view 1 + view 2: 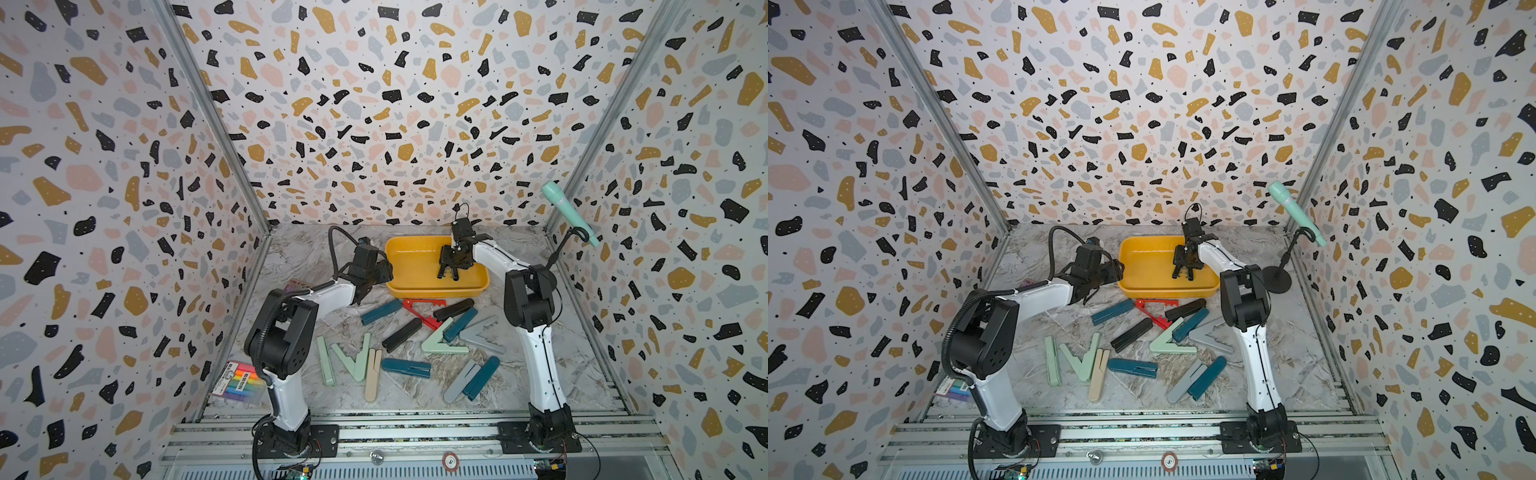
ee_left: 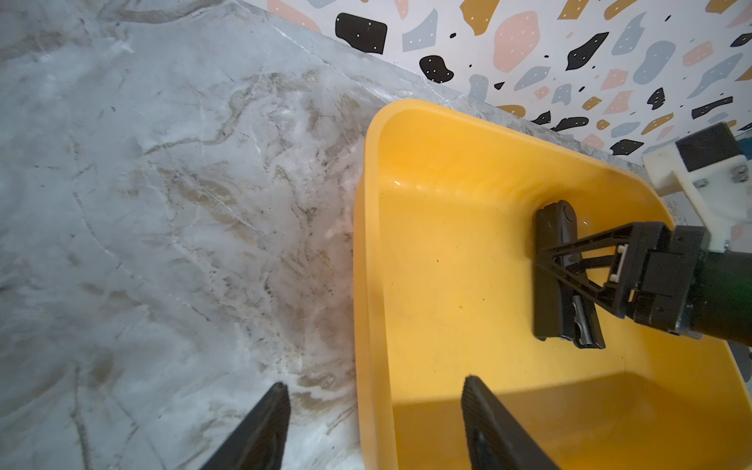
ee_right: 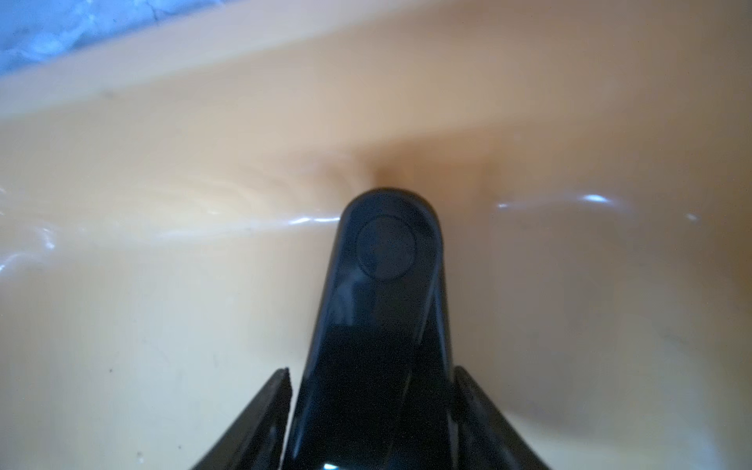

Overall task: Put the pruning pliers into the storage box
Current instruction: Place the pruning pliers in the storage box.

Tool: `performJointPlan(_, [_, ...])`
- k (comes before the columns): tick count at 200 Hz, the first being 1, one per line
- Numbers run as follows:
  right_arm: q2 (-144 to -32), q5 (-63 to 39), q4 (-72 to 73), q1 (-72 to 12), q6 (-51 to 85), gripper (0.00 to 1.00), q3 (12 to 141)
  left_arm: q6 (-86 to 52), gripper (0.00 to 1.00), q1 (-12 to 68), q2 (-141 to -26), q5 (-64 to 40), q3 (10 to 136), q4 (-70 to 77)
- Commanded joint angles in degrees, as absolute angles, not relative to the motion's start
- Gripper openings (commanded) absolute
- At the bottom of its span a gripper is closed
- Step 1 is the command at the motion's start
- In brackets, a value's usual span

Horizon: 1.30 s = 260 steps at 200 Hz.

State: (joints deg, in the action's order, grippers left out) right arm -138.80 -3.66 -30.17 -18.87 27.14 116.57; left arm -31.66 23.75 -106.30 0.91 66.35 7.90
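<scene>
The yellow storage box (image 1: 415,291) (image 1: 1142,286) stands at the back of the marble table. Inside it, a black pruning pliers (image 2: 555,228) (image 3: 386,244) lies on the floor. My right gripper (image 1: 449,274) (image 3: 371,369) is low over it, fingers open on either side, a thin gap showing beside one finger. My left gripper (image 1: 362,293) (image 2: 374,386) is open and empty, straddling the box's left wall (image 2: 370,244). Several more pruning pliers lie loose in front of the box: red (image 1: 419,309), dark teal (image 1: 380,311), black (image 1: 401,334), mint (image 1: 440,343), grey (image 1: 482,336), beige (image 1: 372,374).
A mint microphone (image 1: 569,212) on a black stand (image 1: 1277,282) stands at the back right beside the box. A pack of rainbow markers (image 1: 239,382) lies at the front left by the wall. A small purple card box (image 1: 299,286) shows behind my left arm.
</scene>
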Motion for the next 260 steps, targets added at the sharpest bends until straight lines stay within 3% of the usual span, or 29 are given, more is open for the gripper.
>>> performJointPlan(1, [-140.16, -2.47, -34.62, -19.69, 27.78, 0.7, 118.43, -31.29, 0.67, 23.91, -106.96, 0.18, 67.56, 9.63])
performJointPlan(46, [-138.93, -0.53, -37.13, -19.69, 25.02, 0.89, 118.91, -31.45, 0.67, 23.91, -106.67, 0.53, 66.54, 10.02])
performJointPlan(61, [-138.43, 0.01, -36.95, -19.55, 23.9, 0.91, 118.89, -31.55, 0.67, 23.91, -106.7, 0.44, 66.3, 10.23])
performJointPlan(83, [-138.7, -3.47, -37.36, -18.72, 23.77, 1.0, 120.46, -31.49, 0.67, 23.91, -106.7, 0.35, 66.31, 10.21])
performJointPlan(146, [-138.64, -8.9, -44.13, -19.15, 22.45, 0.99, 119.55, -30.85, 0.67, 23.85, -106.47, 0.8, 65.78, 11.07])
performJointPlan(227, [-140.19, -5.68, -53.63, -21.26, 20.72, 1.0, 119.45, -30.78, 0.67, 22.68, -105.78, -0.18, 63.4, 12.48])
performJointPlan(260, [-140.2, -7.21, -55.99, -21.53, 20.22, 0.91, 118.26, -30.96, 0.67, 22.07, -105.12, -0.53, 62.16, 13.13])
